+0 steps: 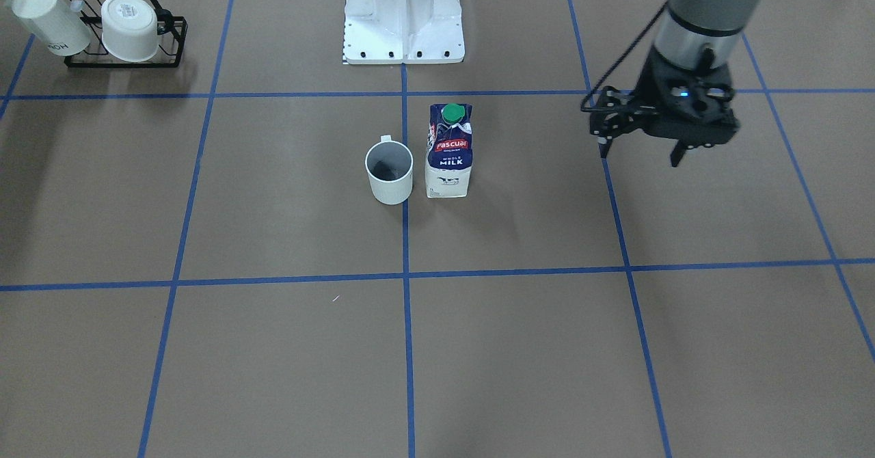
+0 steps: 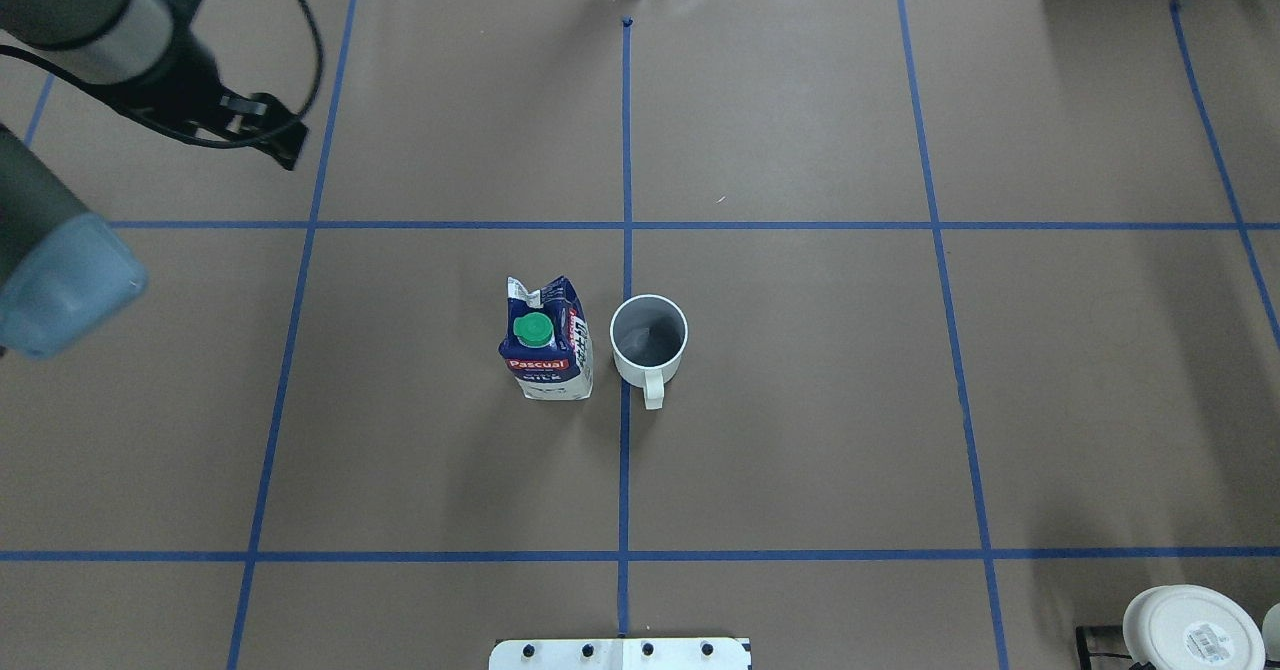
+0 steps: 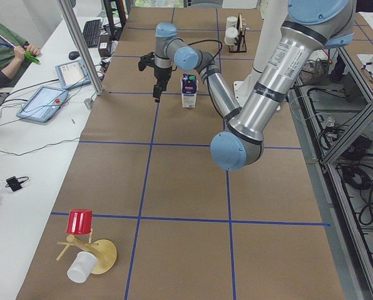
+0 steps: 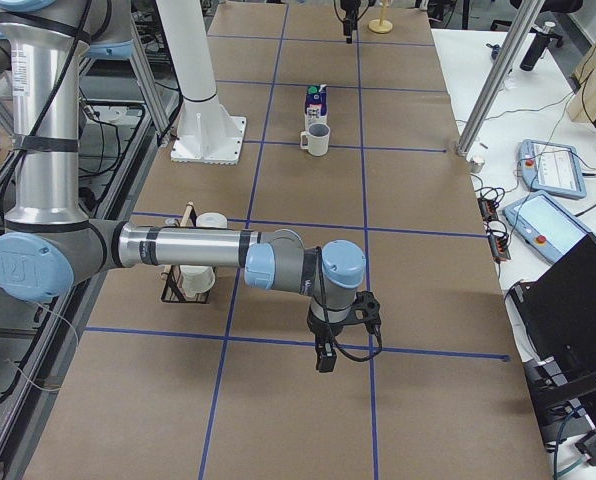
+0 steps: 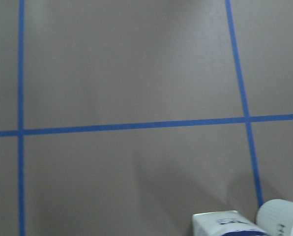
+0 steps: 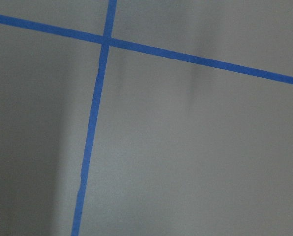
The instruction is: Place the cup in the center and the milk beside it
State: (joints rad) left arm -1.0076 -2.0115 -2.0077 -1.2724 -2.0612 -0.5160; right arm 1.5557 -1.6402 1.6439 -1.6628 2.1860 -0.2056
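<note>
Brown table [image 1: 273, 205]: Pascual WHOLE MILK carton [image 1: 448, 154] beside cup [image 1: 389, 174]; left claw [image 1: 640, 157] wide; right claw [image 4: 325, 360] wide

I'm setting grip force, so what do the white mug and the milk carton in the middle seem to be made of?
The cup looks like glazed ceramic: smooth white wall, thick rim, moulded loop handle; hard plastic is possible. The milk looks like coated paperboard: printed faces, folded gable top. Its green cap looks plastic.
</note>
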